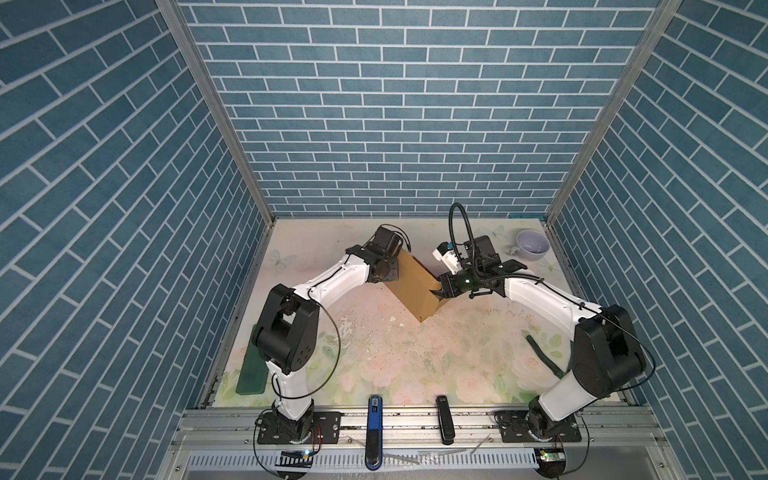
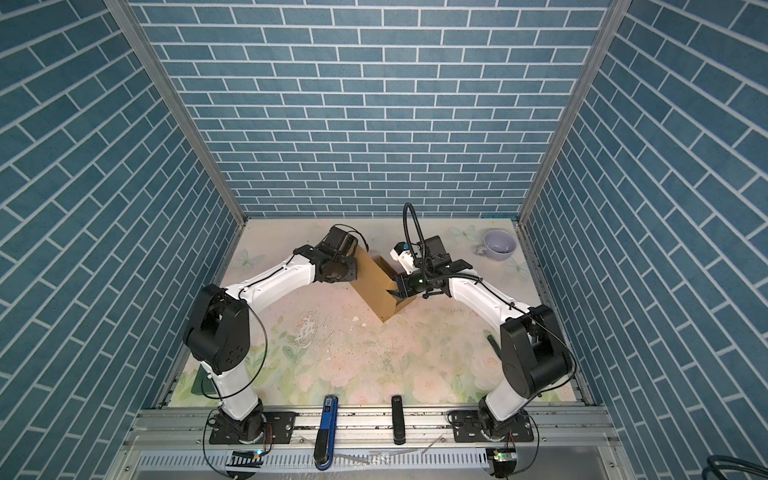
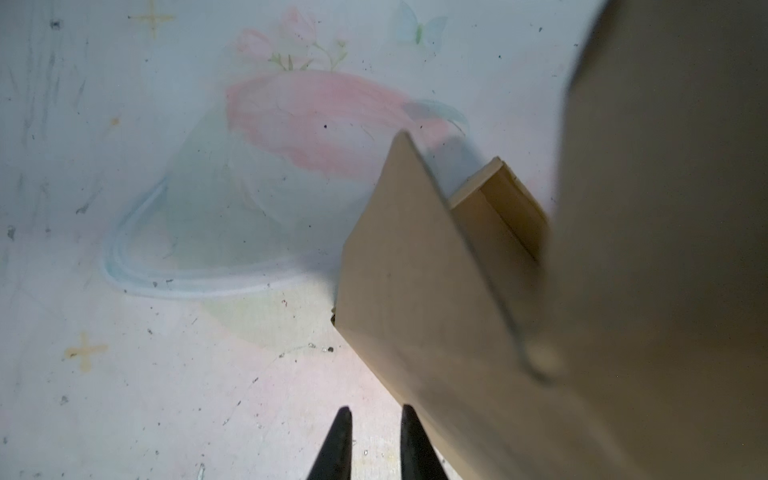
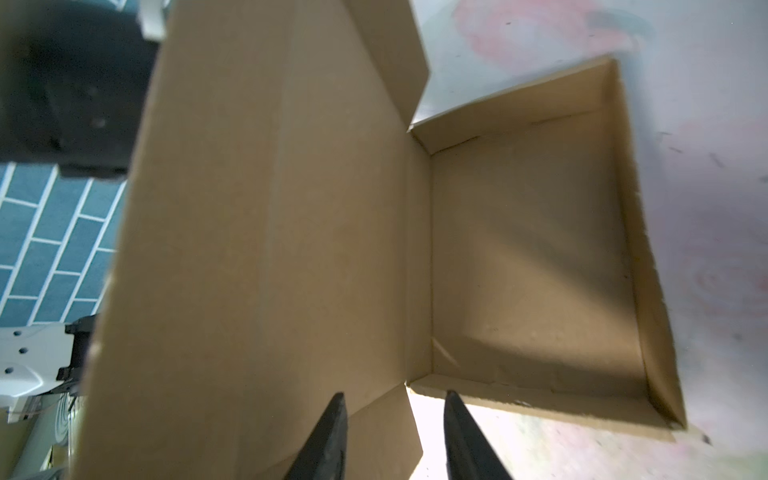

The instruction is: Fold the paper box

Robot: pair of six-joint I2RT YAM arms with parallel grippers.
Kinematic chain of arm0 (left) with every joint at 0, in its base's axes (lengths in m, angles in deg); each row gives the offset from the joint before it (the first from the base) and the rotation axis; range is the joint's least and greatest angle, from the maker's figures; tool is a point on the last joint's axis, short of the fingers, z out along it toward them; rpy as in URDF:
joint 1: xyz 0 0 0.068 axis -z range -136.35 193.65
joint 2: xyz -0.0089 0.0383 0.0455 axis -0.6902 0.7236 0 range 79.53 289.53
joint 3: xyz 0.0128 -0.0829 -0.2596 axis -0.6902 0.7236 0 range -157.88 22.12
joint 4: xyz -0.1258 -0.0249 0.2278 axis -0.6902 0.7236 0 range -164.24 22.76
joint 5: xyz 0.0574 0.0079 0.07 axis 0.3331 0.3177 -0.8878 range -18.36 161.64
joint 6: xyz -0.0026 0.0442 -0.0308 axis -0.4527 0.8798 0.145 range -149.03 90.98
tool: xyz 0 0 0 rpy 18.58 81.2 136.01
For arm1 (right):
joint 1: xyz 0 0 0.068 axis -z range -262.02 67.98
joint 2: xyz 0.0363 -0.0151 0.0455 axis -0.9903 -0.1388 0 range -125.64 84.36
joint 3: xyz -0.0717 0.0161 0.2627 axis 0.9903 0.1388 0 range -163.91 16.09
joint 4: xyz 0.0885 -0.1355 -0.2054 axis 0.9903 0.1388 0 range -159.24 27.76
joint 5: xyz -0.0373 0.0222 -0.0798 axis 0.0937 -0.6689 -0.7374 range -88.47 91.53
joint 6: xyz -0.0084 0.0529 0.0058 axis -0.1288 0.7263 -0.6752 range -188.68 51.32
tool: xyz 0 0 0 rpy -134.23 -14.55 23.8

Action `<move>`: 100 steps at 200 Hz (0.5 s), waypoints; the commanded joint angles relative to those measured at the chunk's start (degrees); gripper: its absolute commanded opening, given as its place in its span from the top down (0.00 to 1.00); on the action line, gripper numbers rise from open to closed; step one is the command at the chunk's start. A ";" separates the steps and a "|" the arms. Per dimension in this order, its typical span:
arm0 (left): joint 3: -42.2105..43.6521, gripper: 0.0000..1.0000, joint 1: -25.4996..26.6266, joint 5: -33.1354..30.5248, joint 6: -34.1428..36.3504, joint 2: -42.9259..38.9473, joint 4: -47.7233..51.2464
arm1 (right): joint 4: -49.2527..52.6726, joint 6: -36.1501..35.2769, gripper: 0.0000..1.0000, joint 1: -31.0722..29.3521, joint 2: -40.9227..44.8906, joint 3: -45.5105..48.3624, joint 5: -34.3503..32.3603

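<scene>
You've got the paper box point(image 1: 415, 286) on the table point(image 1: 374, 353) toward the back, lid upright; left gripper point(image 3: 376, 409) barely parted, empty beside the lid; right gripper point(image 4: 395, 395) half-open, straddling a lid flap, unclamped.

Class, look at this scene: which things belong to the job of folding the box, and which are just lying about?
Belonging to the job:
paper box
left gripper
right gripper

Just lying about:
lilac cup
green board
blue tool
black tool
dark green stick
</scene>
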 commanded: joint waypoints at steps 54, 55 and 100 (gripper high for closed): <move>-12.49 0.77 -2.37 3.05 5.55 7.01 1.53 | -7.62 6.00 0.61 -6.48 0.73 -0.23 -4.32; -12.59 0.77 -2.40 3.08 5.62 7.10 1.55 | -7.67 6.03 0.60 -6.57 0.71 -0.23 -4.40; -20.80 0.77 -2.73 5.47 7.38 12.54 4.04 | -10.79 8.24 0.56 -9.44 0.00 -0.27 -7.94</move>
